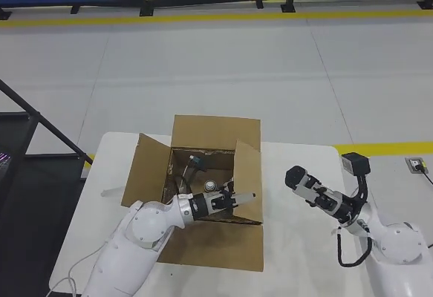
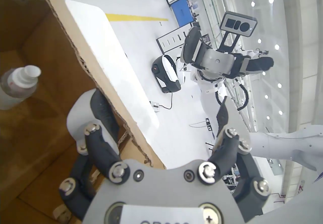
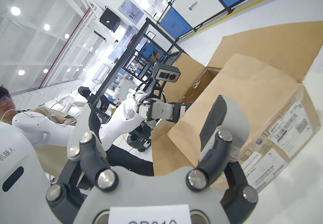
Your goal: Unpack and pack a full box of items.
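An open cardboard box stands on the white table with its flaps spread. Inside it is a small bottle with a white cap. My left gripper is open at the box's right flap. One finger is inside the box and the other outside it. My right gripper is open and holds nothing, above the table to the right of the box.
A dark metal frame and a black cart stand off the table's left side. There is bare table surface between the box and my right arm. A floor socket lies beyond the table's right edge.
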